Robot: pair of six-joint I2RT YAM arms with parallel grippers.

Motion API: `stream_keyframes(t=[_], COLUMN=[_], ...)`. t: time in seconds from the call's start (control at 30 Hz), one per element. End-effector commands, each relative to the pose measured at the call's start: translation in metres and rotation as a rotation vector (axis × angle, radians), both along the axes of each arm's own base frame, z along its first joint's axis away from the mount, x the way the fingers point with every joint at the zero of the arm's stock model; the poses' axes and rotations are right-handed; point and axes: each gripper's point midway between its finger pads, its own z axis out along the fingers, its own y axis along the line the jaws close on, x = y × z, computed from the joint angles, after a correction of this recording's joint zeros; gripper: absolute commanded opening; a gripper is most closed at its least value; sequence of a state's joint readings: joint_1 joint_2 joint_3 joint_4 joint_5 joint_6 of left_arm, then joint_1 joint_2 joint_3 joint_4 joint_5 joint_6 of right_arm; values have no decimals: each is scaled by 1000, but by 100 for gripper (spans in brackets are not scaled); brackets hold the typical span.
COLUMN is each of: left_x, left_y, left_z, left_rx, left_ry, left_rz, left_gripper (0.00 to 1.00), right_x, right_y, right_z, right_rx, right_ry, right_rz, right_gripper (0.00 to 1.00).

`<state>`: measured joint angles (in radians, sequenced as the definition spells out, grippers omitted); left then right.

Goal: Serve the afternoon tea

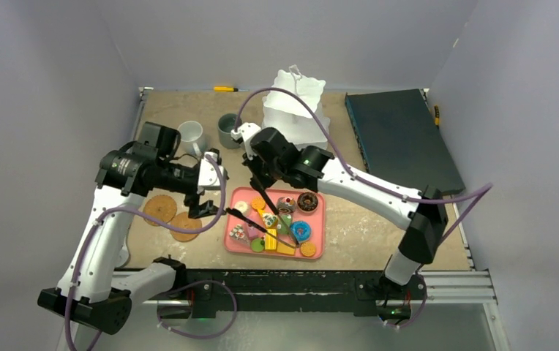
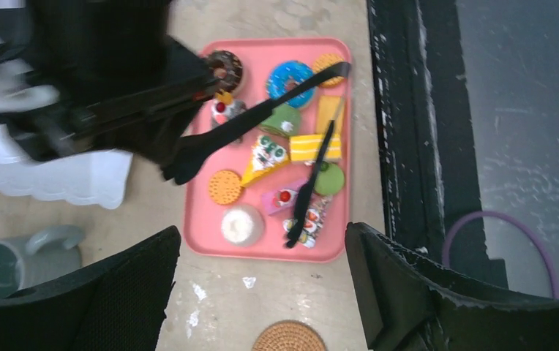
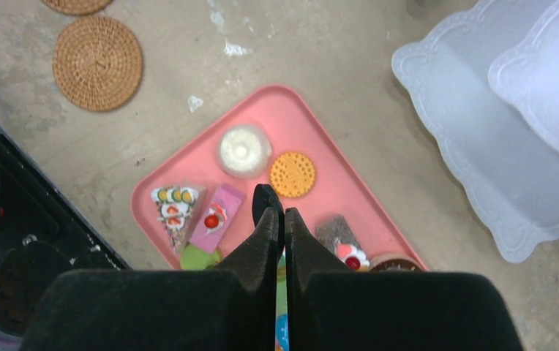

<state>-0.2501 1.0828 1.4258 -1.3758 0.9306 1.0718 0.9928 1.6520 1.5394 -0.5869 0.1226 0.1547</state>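
Toy pastries lie on the pink tray: a chocolate donut, a blue donut, a white dome cake and an orange cookie. My right gripper hangs over the tray, shut on one arm of the black tongs. The tongs' other arm hangs above the pastries. My left gripper is open and holds nothing, over the table just left of the tray. The white tiered stand is behind the tray. A white mug and a grey mug stand at the back left.
Two cork coasters lie left of the tray, near the front edge. A dark flat box fills the back right. A yellow tool lies at the far edge. Grey walls close in three sides.
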Motion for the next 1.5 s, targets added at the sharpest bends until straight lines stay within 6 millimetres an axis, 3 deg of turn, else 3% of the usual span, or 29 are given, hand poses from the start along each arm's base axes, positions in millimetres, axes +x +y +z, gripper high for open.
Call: stream_keyframes(t=[0.0, 0.1, 0.37, 0.63, 0.87, 1.1, 1.2, 1.33, 1.47], left_x=[-22, -24, 3, 2, -1, -10, -8, -2, 0], left_y=[-1, -1, 3, 9, 9, -2, -4, -10, -24], left_z=[-26, -37, -32, -52, -60, -68, -68, -62, -49], left_rx=[99, 165, 241, 388, 464, 500, 516, 497, 388], left_ry=[9, -9, -171, -176, -169, -145, -158, -186, -190], left_rz=[-104, -139, -139, -209, -240, -245, -236, -203, -137], left_gripper=[82, 78, 71, 61, 40, 37, 27, 0, 0], right_x=[13, 15, 7, 3, 2, 3, 4, 2, -10], right_y=[15, 29, 50, 59, 57, 59, 59, 58, 55], right_z=[38, 45, 52, 54, 61, 74, 80, 90, 100], right_rx=[5, 9, 12, -20, -28, -18, -4, 28, 81], right_ry=[-84, -91, -93, -96, -114, -131, -140, -157, -140], right_rz=[19, 47, 109, 148, 150, 157, 154, 150, 177], right_gripper=[0, 0, 0, 0, 0, 0, 0, 0, 0])
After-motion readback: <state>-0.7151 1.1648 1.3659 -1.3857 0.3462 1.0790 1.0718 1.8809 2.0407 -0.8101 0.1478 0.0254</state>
